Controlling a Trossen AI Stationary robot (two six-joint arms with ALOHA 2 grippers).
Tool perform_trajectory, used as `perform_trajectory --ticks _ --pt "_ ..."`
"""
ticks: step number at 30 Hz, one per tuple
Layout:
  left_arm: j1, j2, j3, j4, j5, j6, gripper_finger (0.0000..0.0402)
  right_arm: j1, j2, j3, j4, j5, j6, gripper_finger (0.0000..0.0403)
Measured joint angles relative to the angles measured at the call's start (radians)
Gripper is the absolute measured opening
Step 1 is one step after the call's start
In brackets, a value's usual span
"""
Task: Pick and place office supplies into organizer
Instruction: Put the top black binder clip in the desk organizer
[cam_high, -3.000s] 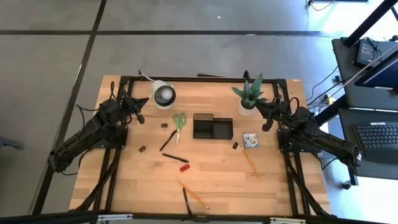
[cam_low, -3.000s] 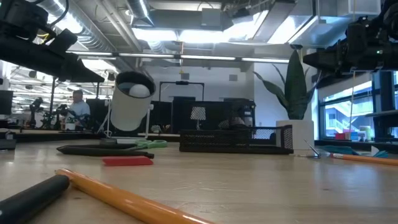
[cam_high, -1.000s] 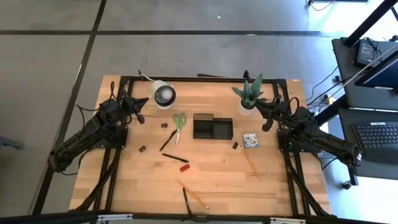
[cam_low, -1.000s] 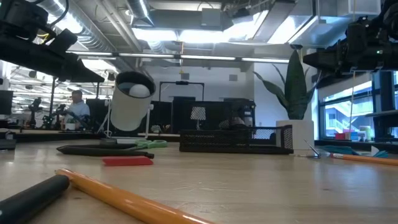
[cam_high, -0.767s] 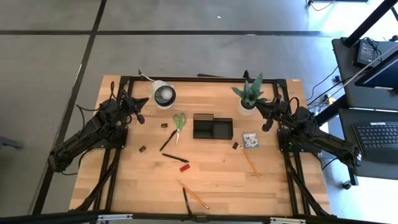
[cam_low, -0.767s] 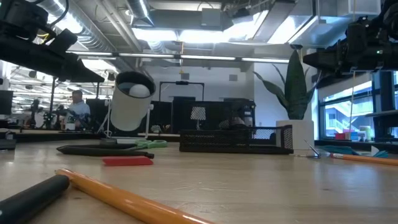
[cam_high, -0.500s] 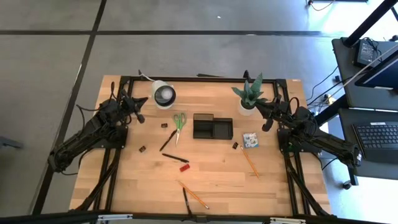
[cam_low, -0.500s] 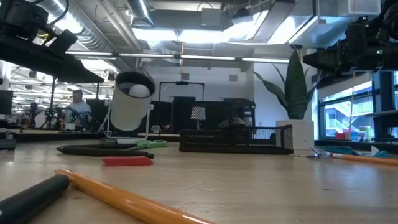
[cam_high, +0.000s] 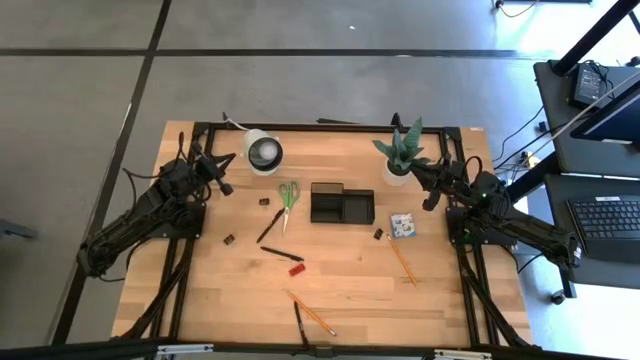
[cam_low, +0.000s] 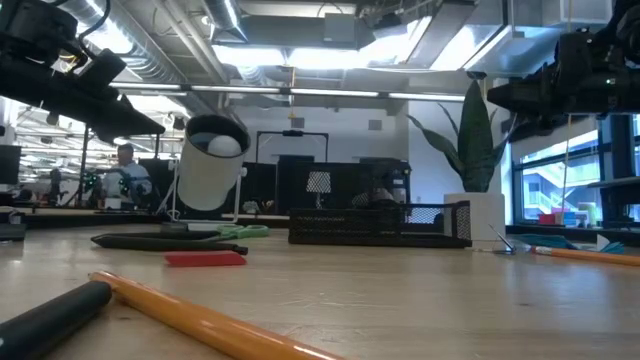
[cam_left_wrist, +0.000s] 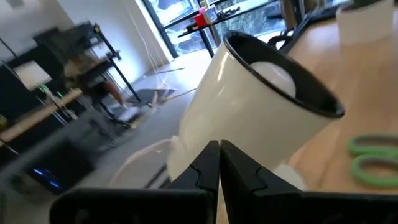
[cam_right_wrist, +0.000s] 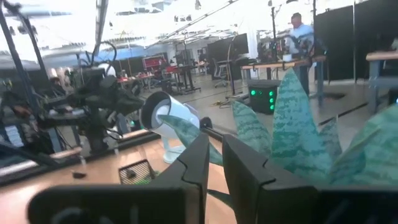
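From here I count one low black divided organizer tray (cam_high: 342, 204), one pair of green-handled scissors (cam_high: 287, 196), two orange pencils (cam_high: 402, 260) (cam_high: 311, 313), three black pens (cam_high: 269, 226), one red eraser (cam_high: 297, 269), three tiny black clips (hard to make out) (cam_high: 229, 239), one small blue square pad (cam_high: 403, 225).

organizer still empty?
Looks empty: in the high view the organizer shows only dark compartments, while scissors and pencils lie on the table.
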Motion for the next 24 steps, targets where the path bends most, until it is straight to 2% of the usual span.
perform_trajectory --ticks 5,12,16,19,24 --pt "0.0 0.0 -0.001 0.011 0.001 -0.128 0.0008 0.0 0.0 0.0 -0.013 -0.001 0.024 0.0051" --pt "0.0 0.0 -0.002 0.083 0.043 -0.403 0.0008 0.001 0.0 0.0 -0.02 -0.002 0.06 0.0051" --pt "0.0 0.0 -0.002 0.093 0.047 -0.431 0.0009 0.001 0.0 0.0 -0.028 -0.003 0.106 0.0051" --pt "0.0 0.0 -0.002 0.094 0.113 -0.409 0.0027 0.001 0.0 0.0 -0.041 -0.003 0.125 0.0051" --pt "-0.02 0.0 -0.002 0.142 0.266 -0.478 0.0086 0.001 0.0 0.0 -0.058 -0.003 0.125 0.0051"
